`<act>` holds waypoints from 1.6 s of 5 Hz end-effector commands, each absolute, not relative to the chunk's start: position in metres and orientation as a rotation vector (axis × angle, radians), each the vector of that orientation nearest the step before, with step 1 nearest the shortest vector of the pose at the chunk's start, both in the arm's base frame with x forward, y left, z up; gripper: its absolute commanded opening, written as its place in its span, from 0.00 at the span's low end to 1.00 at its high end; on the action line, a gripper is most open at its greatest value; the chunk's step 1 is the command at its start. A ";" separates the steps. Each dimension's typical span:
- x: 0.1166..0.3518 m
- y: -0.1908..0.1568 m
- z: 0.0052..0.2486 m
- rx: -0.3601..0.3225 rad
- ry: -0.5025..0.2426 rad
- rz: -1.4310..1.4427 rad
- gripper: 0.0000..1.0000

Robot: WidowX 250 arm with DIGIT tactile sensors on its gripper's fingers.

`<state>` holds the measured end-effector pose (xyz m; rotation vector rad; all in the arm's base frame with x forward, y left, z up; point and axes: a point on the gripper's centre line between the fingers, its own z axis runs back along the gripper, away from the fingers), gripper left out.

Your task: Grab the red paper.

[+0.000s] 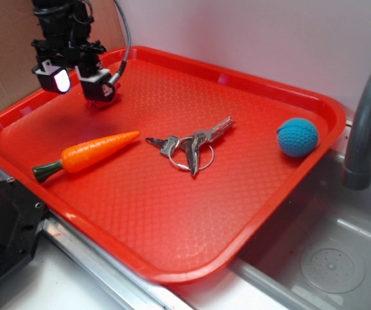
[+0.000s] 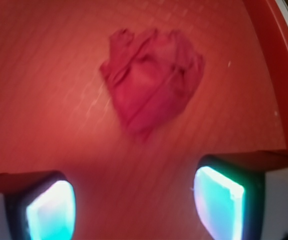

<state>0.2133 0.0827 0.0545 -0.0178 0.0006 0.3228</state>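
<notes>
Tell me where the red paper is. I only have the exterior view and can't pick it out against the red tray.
Observer: The wrist view shows the dark red, wrinkled wad of paper lying on the bright red plastic tray, just ahead of the hand.
Operator: Is the hand gripping it?
Observer: No. The fingers stand apart with bare tray between them, and neither touches the wad.
Operator: Is anything crowding it?
Observer: The wrist view shows nothing else lying beside it, only the tray's raised rim off to one side.
</notes>
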 end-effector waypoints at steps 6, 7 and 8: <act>0.229 0.131 0.028 0.101 -0.060 0.285 0.00; 0.237 0.127 0.027 0.103 -0.054 0.286 0.00; 0.240 0.124 0.029 0.105 -0.053 0.284 0.00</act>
